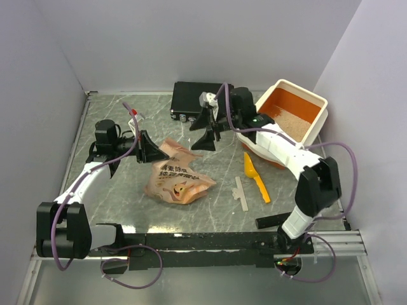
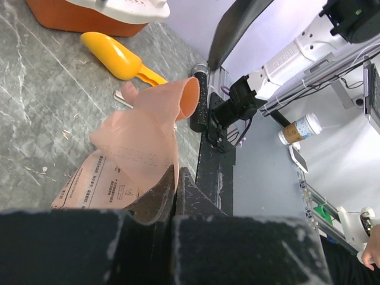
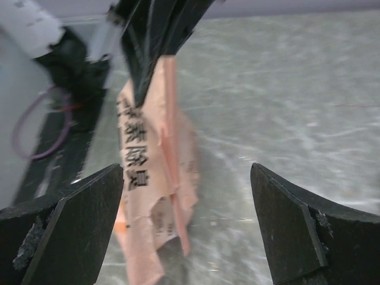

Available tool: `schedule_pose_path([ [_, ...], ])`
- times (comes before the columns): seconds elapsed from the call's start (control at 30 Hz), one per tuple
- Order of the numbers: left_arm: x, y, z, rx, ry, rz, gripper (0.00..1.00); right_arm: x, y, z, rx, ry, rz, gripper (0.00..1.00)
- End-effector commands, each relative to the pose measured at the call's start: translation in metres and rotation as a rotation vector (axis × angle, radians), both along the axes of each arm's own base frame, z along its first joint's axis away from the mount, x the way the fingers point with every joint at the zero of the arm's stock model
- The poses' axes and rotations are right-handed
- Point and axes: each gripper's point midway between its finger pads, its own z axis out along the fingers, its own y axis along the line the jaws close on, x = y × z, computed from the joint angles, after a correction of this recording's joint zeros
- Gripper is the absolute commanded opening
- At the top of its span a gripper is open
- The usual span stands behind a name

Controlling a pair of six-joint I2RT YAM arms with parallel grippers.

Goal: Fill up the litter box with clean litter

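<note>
Two tools: left tool (image 1: 147, 151) pinched tight on the bag (image 1: 175, 178) edge; right tool (image 1: 210, 130) spread wide, holding nothing.
Litter box (image 1: 320, 121): far right corner of the surface (image 1: 114, 197), some clean litter (image 1: 289, 124) inside.
Risk: the slack bag, held by one edge, may fold and spill short of the box.

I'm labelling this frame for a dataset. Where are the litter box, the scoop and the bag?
litter box (image 1: 320, 124): top view, on its white right-hand outer wall.
scoop (image 1: 250, 165): top view, on the yellow bowl end.
bag (image 1: 175, 181): top view, on the printed face, mid-bag.
</note>
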Motion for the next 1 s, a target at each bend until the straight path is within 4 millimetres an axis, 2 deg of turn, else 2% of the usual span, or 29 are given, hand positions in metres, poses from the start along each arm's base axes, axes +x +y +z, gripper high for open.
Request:
schedule_pose_path([
  [0.0,-0.009,-0.005,0.018,-0.015,-0.091,-0.086,0.01,-0.026,0.005,0.002,0.054,0.071,0.203,0.94],
  [0.17,-0.010,-0.007,0.020,-0.013,-0.097,-0.094,0.01,-0.029,0.018,-0.015,0.024,0.114,0.240,0.93],
  [0.4,-0.010,-0.007,0.021,-0.013,-0.103,-0.093,0.01,-0.047,0.048,-0.035,-0.037,0.139,0.278,0.93],
  [0.57,-0.011,-0.008,0.024,-0.016,-0.120,-0.083,0.01,-0.052,0.056,-0.041,-0.042,0.146,0.283,0.91],
  [0.67,-0.012,-0.008,0.026,-0.017,-0.123,-0.086,0.01,-0.055,0.056,-0.046,-0.061,0.160,0.276,0.84],
  [0.77,-0.012,-0.008,0.028,-0.016,-0.127,-0.078,0.01,-0.057,0.057,-0.050,-0.094,0.166,0.262,0.55],
  [0.8,-0.012,-0.008,0.028,-0.017,-0.134,-0.076,0.01,-0.056,0.056,-0.053,-0.109,0.177,0.254,0.28],
  [0.83,-0.011,-0.008,0.029,-0.015,-0.142,-0.064,0.01,-0.055,0.055,-0.054,-0.123,0.179,0.242,0.06],
  [0.87,-0.011,-0.008,0.030,-0.015,-0.139,-0.058,0.01,-0.050,0.056,-0.063,-0.161,0.180,0.190,0.00],
  [0.93,-0.007,-0.007,0.035,-0.006,-0.160,-0.016,0.01,-0.049,0.052,-0.060,-0.169,0.165,0.149,0.00],
  [0.97,0.002,-0.006,0.039,0.010,-0.193,0.028,0.01,-0.043,0.052,-0.066,-0.185,0.157,0.089,0.00],
])
